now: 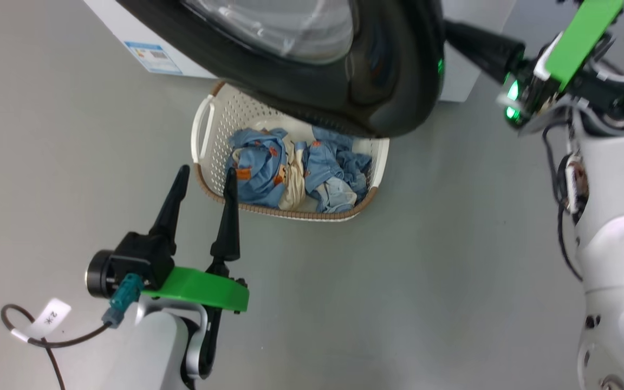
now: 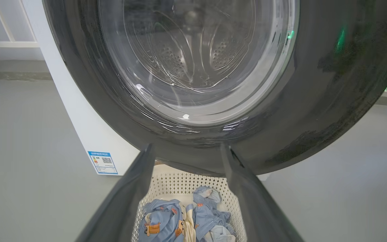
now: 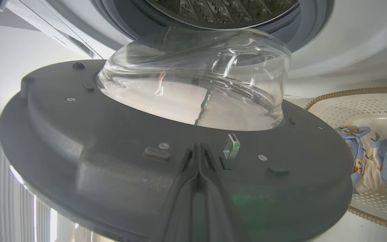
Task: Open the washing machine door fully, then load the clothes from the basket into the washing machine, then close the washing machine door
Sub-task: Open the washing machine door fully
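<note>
Item: washing machine door, glossy black ring with a bulging glass bowl window. State: partly open, swung out from the white washing machine and overhanging the far end of the basket. Item: right gripper, jaws closed together and empty, tips set against the door's dark inner face just beside the small metal latch, below the glass. Item: left gripper, jaws spread wide and empty, hovering at the near left rim of the basket and facing the door's outer side. Item: clothes, light-blue and cream bundles, lying in the basket on the grey floor, none loaded yet. Step in hand, as judged: finishing the door's swing. Handling note: push with the closed tips on the plastic ring near the latch edge, where leverage is best, and keep off the glass. Follow the hinge's arc so the tips do not skate off the rim. Hold the left arm low and clear of the door's path until the drum stands fully exposed.
</note>
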### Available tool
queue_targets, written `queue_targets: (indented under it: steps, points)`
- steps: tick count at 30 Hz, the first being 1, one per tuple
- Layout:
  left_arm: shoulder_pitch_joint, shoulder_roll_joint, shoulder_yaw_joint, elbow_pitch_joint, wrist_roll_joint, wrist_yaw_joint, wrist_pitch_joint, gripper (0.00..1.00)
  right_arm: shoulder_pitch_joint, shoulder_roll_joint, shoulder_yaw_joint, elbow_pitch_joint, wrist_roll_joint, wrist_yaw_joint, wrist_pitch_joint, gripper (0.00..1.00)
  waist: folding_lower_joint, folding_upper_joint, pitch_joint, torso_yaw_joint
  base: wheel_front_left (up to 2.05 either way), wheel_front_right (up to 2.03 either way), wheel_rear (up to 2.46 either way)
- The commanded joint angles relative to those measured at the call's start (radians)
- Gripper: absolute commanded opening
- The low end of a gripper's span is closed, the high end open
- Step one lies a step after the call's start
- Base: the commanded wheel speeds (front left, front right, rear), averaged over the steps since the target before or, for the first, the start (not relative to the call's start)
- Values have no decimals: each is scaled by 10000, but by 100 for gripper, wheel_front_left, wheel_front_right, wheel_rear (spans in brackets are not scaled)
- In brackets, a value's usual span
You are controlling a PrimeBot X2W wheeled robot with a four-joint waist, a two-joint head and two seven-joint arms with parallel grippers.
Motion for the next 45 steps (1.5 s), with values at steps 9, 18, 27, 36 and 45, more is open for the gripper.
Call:
queue_targets:
  steps: [9, 18, 27, 36, 45]
  points:
    - [563, 204, 301, 184, 314, -197, -80, 100, 1462, 492, 404, -685, 486, 16, 18, 0, 0, -1, -1106, -21, 0, 0, 0]
    - [1031, 204, 164, 437, 440, -356, -80, 100, 2372, 505, 1592, -574, 1300, 16, -567, 0, 0, -1, -1958, 146, 0, 0, 0]
    - [1354, 204, -32, 612, 473, -463, -80, 100, 2890, 506, 2637, -387, 1936, 16, -1051, 0, 0, -1, -2492, 310, 0, 0, 0]
    - [1593, 204, -86, 746, 482, -493, -80, 100, 3135, 506, 3695, -57, 2428, 16, -1480, 0, 0, -1, -2837, 365, 0, 0, 0]
    - [1621, 204, -77, 771, 451, -481, -80, 100, 3156, 507, 4325, 84, 2926, 16, -1819, 0, 0, -1, -2923, 323, 0, 0, 0]
